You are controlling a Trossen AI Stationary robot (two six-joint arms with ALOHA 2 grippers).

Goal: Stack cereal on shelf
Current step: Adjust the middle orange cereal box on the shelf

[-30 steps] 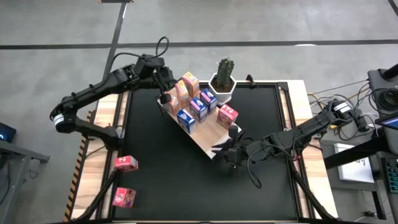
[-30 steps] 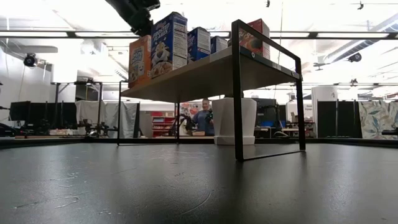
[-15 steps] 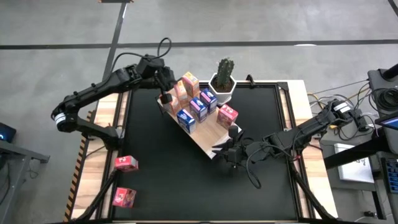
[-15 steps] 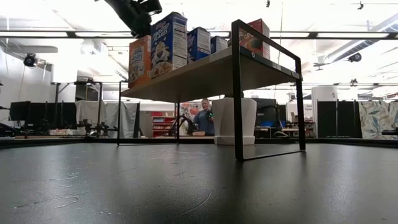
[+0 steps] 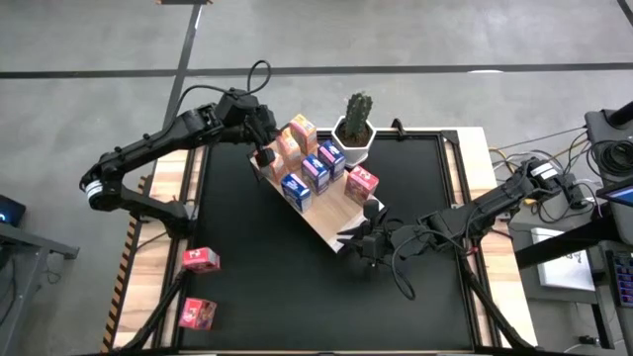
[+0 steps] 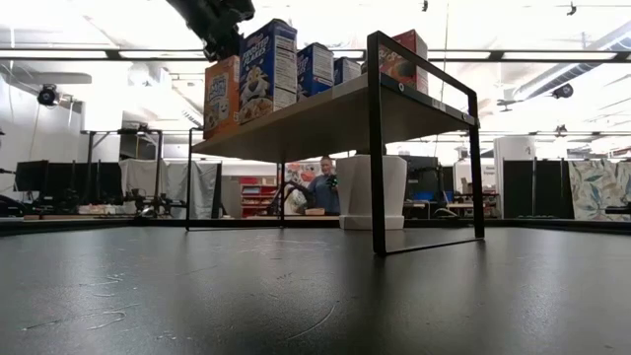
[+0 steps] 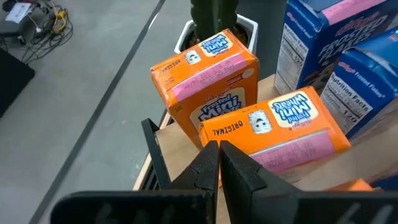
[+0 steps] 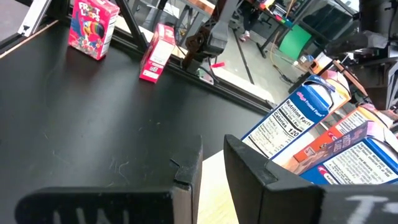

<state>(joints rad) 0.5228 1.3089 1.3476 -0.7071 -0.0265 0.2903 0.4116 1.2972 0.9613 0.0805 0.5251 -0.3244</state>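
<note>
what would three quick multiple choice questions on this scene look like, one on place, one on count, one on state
1. Where is the potted cactus?
A. beside the shelf's far edge
B. on the wooden strip at the table's left
C. in the right gripper

2. How many cereal boxes lie off the shelf, on the black tabletop at the table's left?
A. none
B. two
C. five

3. How are the left gripper fingers?
A. wide open
B. shut on a blue box
C. shut, holding nothing

Key: 1 A, the pot stands against the shelf's far side. 2 B, one pink box and another lie there. 3 C, the fingertips meet beside the orange boxes.
</note>
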